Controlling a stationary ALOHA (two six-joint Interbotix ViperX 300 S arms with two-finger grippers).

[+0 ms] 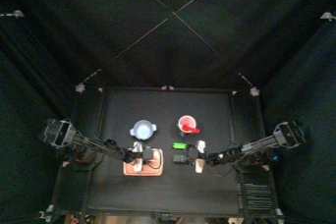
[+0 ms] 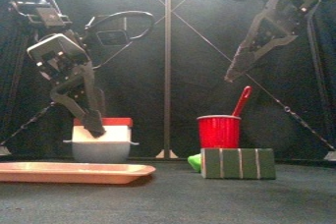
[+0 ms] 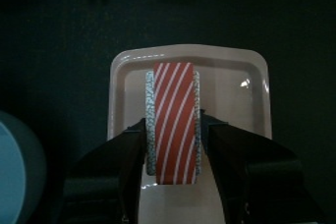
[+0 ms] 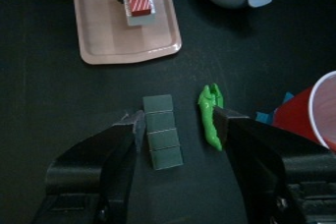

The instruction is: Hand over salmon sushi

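The salmon sushi point(image 3: 174, 110), a white block with an orange-red and white striped top, is held above a pink tray point(image 3: 250, 81) at the table's front left. My left gripper point(image 3: 174, 138) reaches down over it, one jaw pressed against each long side, shut on it and holding it clear of the tray. The front view shows the sushi point(image 2: 108, 141) just above the tray point(image 2: 66, 173) with the left gripper point(image 2: 93, 127) at its top. My right gripper point(image 4: 178, 118) hangs open with nothing in it, above a grey-green striped block point(image 4: 159, 135) to the right of the tray.
A blue bowl point(image 1: 141, 128) and a red cup point(image 1: 188, 125) holding a red spoon point(image 2: 242, 100) stand behind the tray. A small green piece point(image 4: 210, 115) lies beside the striped block point(image 2: 238, 163). Black curtains close in the table.
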